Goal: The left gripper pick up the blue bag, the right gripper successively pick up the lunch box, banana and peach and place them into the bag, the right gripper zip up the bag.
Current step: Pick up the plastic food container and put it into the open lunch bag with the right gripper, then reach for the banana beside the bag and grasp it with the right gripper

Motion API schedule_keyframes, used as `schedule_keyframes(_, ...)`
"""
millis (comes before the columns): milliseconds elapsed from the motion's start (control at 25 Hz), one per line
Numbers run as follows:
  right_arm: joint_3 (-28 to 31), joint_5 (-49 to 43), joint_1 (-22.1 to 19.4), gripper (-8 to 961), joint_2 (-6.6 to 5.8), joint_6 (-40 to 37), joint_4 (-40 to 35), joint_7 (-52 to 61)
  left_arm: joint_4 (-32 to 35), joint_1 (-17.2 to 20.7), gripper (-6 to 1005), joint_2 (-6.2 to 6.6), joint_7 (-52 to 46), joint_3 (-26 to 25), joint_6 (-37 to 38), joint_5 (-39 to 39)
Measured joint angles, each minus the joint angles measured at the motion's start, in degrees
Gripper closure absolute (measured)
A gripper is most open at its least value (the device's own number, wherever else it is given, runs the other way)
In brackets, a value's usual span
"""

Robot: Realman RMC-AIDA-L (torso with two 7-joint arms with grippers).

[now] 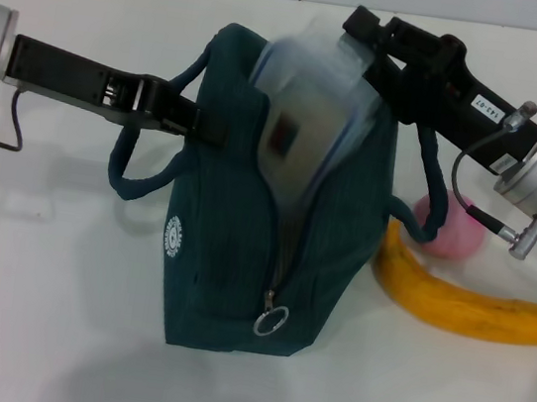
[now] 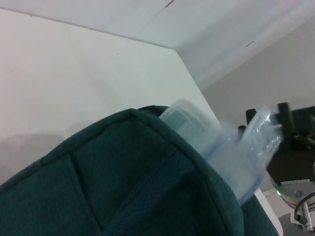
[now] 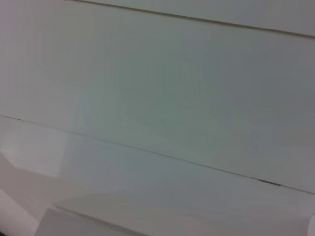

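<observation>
1. The lunch box stood tilted in the open mouth of the blue bag, its lower part already between the unzipped edges and its upper part still sticking out above the rim; its edges were smeared, and the left wrist view showed the clear lid rising over the bag's fabric edge.
2. The right gripper was at the box's top corner, reaching in from the right – whether its fingers were still clamped on the box or had parted could not be told.
3. The left gripper gripped the bag's upper side wall beside a handle loop, fingers pinched on the fabric, holding the bag upright on the table.
4. The banana lay on the table just right of the bag, with the peach behind it, partly hidden by the other handle; the zipper pull hung low on the front.
5. To do this step well, the box probably needed to be slid down along the opening's line rather than pushed against the fabric; the left hold should stay firm so the mouth stayed wide – release seemed wise only once the box sat below the rim, or it might catch the zipper edge and tip out.
</observation>
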Motion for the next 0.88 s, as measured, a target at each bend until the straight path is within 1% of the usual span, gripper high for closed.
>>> schedule_keyframes(200,0.02,-0.02,0.26,703,0.00,-0.53,-0.10,0.06,0.12,0.03,954,0.07,0.00,0.00,0.00,-0.05)
schedule_keyframes(440,0.89,0.50,-0.11,474,0.00,-4.84,-1.73,0.18,0.16,0.05,953,0.18,0.00,0.00,0.00,-0.10)
schedule_keyframes(560,3.20,0.68,-2.29,381,-0.10,-8.06,-4.67,0.18,-0.02,0.26,953,0.31,0.35,0.01,0.00,-0.14)
schedule_keyframes(600,4.16,0.74,-3.56,350,-0.18,-9.15,-5.95,0.16,-0.05,0.35,953,0.33,0.46,-0.01,0.00,-0.14)
schedule_keyframes(640,5.60,0.81,-6.11,319,-0.26,-10.75,-9.22,-0.39,-0.05,0.43,953,0.33,0.56,-0.02,0.00,-0.14)
schedule_keyframes(680,5.60,0.81,-6.11,315,-0.26,-10.75,-9.22,-0.39,-0.07,0.52,953,0.33,0.60,-0.04,-0.01,-0.14)
schedule_keyframes(800,5.81,0.98,-9.78,304,-0.51,-12.22,-13.74,-2.87,-0.08,0.75,953,0.38,0.70,-0.07,-0.29,-0.14)
schedule_keyframes(880,4.59,0.69,-11.46,297,-0.72,-12.67,-16.74,-4.10,-0.10,1.01,953,0.47,0.70,-0.11,-0.48,-0.14)
